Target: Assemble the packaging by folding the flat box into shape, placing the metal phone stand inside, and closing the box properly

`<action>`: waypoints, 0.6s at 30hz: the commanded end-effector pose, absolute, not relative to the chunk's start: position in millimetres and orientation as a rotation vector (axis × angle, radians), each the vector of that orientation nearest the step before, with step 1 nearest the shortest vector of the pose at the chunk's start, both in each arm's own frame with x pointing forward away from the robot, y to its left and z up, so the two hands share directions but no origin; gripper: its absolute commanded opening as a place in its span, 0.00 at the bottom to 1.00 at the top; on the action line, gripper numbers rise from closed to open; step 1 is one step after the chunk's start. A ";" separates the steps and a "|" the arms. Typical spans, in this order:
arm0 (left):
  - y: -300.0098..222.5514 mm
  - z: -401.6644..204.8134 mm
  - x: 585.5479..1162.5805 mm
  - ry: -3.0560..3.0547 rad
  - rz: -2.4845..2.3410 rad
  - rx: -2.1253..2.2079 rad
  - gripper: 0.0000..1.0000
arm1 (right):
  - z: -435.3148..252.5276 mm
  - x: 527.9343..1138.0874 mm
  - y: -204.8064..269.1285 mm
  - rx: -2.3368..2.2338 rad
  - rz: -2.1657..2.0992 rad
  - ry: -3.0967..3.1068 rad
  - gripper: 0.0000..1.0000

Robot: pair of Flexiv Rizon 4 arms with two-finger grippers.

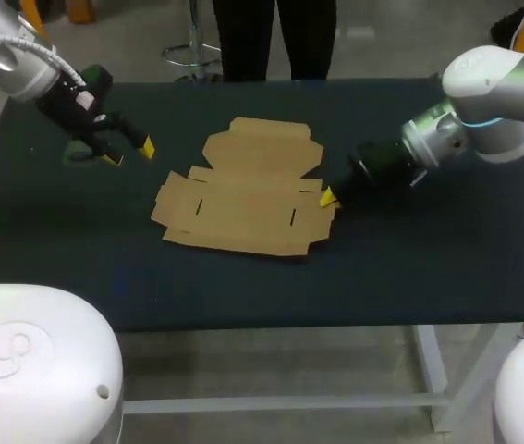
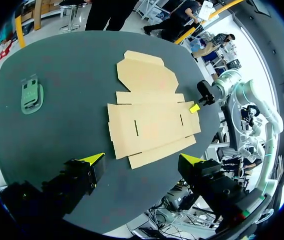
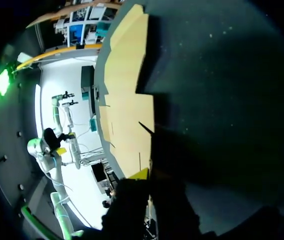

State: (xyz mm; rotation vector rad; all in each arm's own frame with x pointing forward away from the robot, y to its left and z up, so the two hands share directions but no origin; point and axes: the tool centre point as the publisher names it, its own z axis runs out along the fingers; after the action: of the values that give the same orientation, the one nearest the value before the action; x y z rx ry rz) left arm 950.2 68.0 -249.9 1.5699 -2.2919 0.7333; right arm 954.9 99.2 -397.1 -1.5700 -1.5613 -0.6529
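Note:
The flat brown cardboard box (image 1: 243,199) lies unfolded in the middle of the dark table. At its right edge my right gripper (image 1: 328,197) is low, and the right wrist view shows it (image 3: 144,172) shut on the thin side flap (image 3: 124,100). Above the table's left part hangs my left gripper (image 1: 130,153), open and holding nothing. The left wrist view looks down on the box (image 2: 152,122) ahead of the open left gripper (image 2: 142,160). The green metal phone stand (image 2: 31,95) lies flat far left of the box, partly hidden by the left gripper in the head view (image 1: 79,155).
The dark table (image 1: 409,259) has bare surface in front of the box and to its right. A person stands beyond the far edge, not touching the table.

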 end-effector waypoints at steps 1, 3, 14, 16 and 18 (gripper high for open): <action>65.7 -250.3 951.6 -2.295 0.722 1.566 1.00 | -396.0 952.6 94.8 -1.540 -0.629 -1.563 0.00; 65.0 -250.5 951.6 -2.297 0.721 1.564 1.00 | -395.9 948.9 94.9 -1.533 -0.615 -1.572 0.00; 62.4 -252.5 950.1 -2.297 0.719 1.555 1.00 | -396.6 937.7 84.7 -1.557 -0.546 -1.615 1.00; 62.0 -252.4 950.0 -2.297 0.719 1.555 1.00 | -394.1 935.6 84.7 -1.568 -0.552 -1.622 1.00; 60.2 -252.6 949.6 -2.297 0.716 1.553 1.00 | -390.4 931.9 85.8 -1.572 -0.557 -1.626 1.00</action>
State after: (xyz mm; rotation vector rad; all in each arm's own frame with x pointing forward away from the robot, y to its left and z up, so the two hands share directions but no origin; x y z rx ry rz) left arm 949.3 61.6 -252.8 1.5525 -2.2953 0.7248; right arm 940.3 84.5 -397.6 -1.5520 -1.6174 -0.5474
